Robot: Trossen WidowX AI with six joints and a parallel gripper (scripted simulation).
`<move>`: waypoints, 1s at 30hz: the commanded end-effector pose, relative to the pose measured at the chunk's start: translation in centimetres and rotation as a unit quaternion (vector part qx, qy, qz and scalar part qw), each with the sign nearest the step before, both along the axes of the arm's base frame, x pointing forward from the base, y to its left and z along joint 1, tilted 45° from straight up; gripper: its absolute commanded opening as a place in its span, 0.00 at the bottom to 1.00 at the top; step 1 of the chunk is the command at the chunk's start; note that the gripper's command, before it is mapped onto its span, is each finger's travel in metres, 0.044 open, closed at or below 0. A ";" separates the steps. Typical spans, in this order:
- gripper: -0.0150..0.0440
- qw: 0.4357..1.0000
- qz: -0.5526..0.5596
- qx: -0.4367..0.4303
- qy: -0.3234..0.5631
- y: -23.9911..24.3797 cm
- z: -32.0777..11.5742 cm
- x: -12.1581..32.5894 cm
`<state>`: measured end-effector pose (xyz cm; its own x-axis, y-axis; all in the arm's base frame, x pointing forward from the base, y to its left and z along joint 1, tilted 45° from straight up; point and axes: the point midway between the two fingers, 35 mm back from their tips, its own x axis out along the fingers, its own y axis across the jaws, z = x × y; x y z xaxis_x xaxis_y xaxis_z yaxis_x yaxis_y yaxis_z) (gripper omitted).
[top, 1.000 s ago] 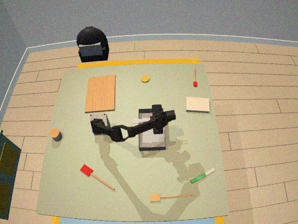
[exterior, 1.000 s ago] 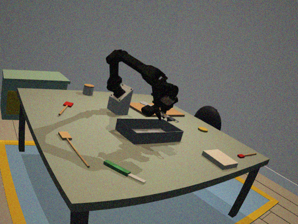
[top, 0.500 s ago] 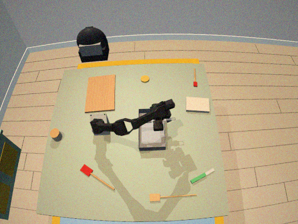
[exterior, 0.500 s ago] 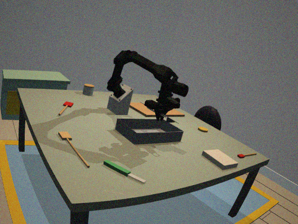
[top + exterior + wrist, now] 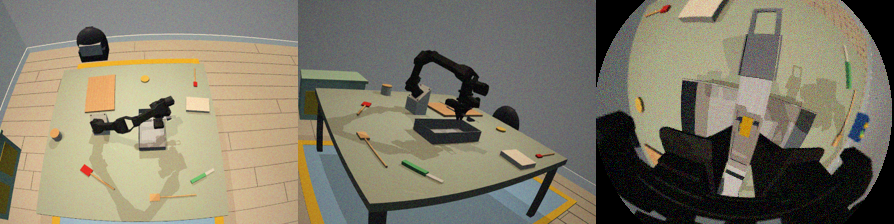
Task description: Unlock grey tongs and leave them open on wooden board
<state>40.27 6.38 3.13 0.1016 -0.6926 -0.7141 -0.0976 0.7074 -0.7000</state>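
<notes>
My gripper is shut on the grey tongs. In the wrist view the tongs run lengthwise between the fingers, with a yellow piece just beyond the fingertips, then a pale part, a dark grey part and an open loop at the far end. They are held raised above the roasting tin, their shadow apart from them, and look closed. The arm hides their middle in the top view. The lock's state cannot be told. The wooden board bears nothing.
A cream block and a small red-headed tool lie beyond the tin. A yellow disc lies between board and block. A green-handled knife, a red-headed tool and a wooden tool lie on the other side.
</notes>
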 end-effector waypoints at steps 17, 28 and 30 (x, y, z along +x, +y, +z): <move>0.00 0.977 0.157 0.004 0.141 14.2 -8.7 -6.3; 0.00 0.950 0.229 -0.015 0.213 19.7 -13.3 -12.2; 0.00 0.944 0.240 -0.019 0.225 20.5 -14.1 -13.4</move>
